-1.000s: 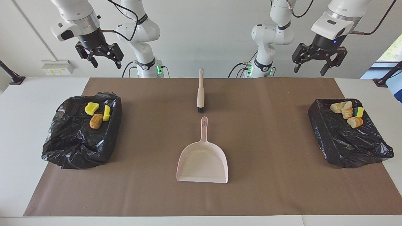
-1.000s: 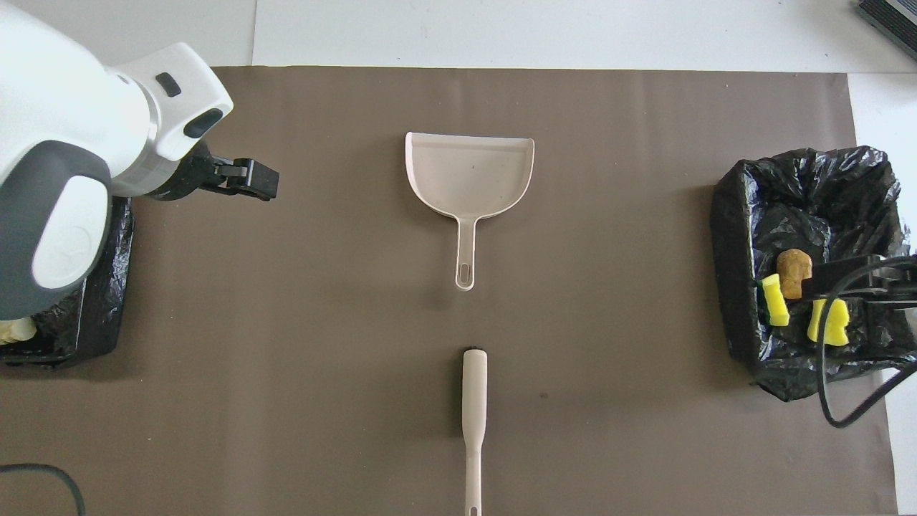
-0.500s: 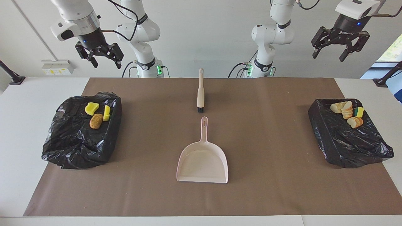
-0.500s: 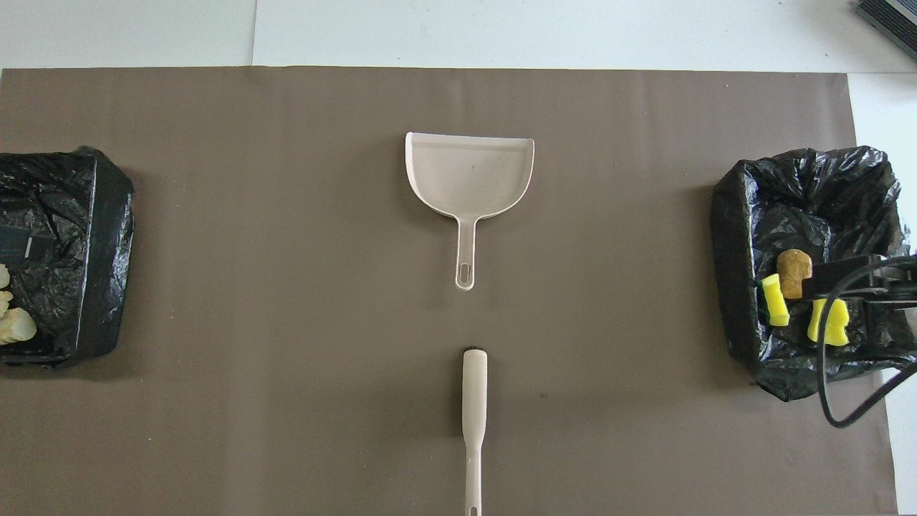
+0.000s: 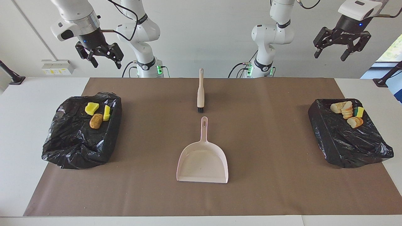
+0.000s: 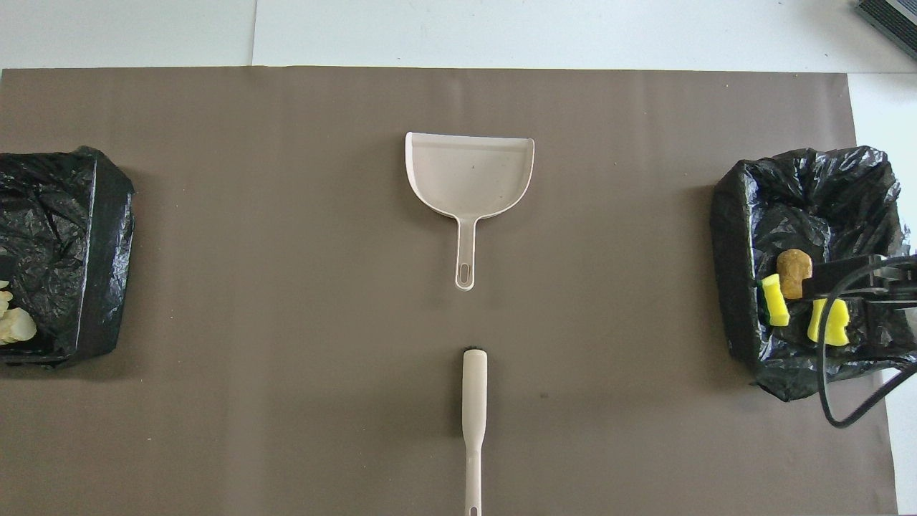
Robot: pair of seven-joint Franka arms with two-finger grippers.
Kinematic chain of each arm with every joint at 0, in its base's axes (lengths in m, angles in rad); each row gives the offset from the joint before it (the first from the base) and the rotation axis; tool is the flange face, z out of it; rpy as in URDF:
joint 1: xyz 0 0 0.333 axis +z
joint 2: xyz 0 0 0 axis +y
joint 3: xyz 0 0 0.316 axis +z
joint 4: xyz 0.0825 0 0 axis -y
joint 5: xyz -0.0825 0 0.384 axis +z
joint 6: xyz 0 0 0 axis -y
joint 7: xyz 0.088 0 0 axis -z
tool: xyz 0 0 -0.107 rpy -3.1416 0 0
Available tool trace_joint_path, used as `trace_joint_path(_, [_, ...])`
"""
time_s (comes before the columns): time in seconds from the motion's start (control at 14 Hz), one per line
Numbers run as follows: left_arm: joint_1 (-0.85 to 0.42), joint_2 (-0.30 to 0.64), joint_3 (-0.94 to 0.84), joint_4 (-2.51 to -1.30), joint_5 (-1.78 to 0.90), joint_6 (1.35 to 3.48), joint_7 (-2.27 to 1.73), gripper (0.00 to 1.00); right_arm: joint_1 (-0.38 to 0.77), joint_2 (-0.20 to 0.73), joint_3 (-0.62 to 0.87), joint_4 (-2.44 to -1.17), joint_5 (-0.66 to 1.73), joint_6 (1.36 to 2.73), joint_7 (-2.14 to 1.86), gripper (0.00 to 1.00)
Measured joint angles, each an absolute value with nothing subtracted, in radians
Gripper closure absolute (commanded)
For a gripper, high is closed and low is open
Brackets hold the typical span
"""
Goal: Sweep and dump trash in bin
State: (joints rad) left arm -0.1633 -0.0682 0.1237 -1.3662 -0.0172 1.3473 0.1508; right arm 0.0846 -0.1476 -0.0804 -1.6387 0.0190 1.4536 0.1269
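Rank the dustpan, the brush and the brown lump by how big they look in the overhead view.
1. Dustpan, clearly the largest.
2. Brush, long but thin; its handle runs out at the bottom edge, so it shows only in part.
3. Brown lump, by far the smallest, lying in the black bin bag.

A plain brown mat covers the white surface. The dustpan is pale pink, the brush cream with black bristles. Both bin bags are glossy black. One holds yellow wedges and a brown lump; the other holds tan pieces and a yellow-and-green chunk. The arms are white, their end effectors black.
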Motion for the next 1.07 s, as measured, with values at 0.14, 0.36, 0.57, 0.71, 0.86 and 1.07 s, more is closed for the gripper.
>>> trace_joint_path(0.14, [-0.161,-0.068,0.124,-1.366,-0.017,1.347,0.151,0.0,0.085,-0.148,-0.08,-1.639,0.019,1.454,0.127,0.0])
trace_joint_path(0.36, [-0.161,-0.068,0.123,-1.366,-0.017,1.347,0.151,0.0,0.085,-0.148,-0.08,-1.639,0.019,1.454,0.127,0.0])
trace_joint_path(0.57, [-0.152,-0.068,0.119,-1.366,-0.017,1.34,0.151,0.0,0.085,-0.148,-0.08,-1.639,0.019,1.454,0.127,0.0])
trace_joint_path(0.71, [-0.098,-0.067,0.071,-1.367,-0.017,1.336,0.153,0.0,0.085,-0.148,-0.08,-1.639,0.019,1.454,0.127,0.0])
trace_joint_path(0.86, [-0.064,-0.061,0.025,-1.367,-0.017,1.332,0.153,0.0,0.085,-0.148,-0.08,-1.639,0.019,1.454,0.127,0.0])
trace_joint_path(1.07, [-0.056,-0.058,0.015,-1.367,-0.017,1.331,0.153,0.0,0.085,-0.148,-0.08,-1.639,0.019,1.453,0.127,0.0])
